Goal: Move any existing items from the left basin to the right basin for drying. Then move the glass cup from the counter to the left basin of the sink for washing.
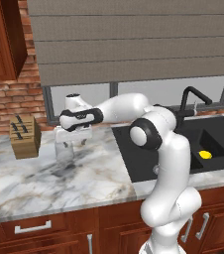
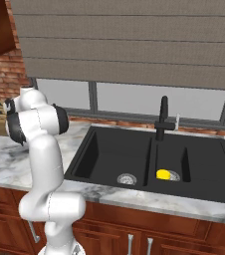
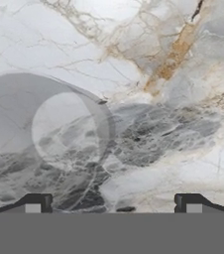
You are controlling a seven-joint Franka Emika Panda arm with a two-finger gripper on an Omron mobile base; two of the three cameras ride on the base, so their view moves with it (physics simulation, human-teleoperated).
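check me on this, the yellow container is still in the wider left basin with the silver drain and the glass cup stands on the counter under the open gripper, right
Not quite. The yellow container lies in the narrower right basin, not the wider left basin with the silver drain; the right base view shows this. The rest holds: the glass cup stands on the counter under the open gripper.

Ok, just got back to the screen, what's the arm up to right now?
The end effector hangs over the glass cup on the marble counter, near the knife block. Its jaws are open and nothing is held; in the hand view the cup sits off to the left, not between the fingertips. The small yellow container already lies in the narrower right basin, and the wider left basin holds nothing. So the cup pickup is next.
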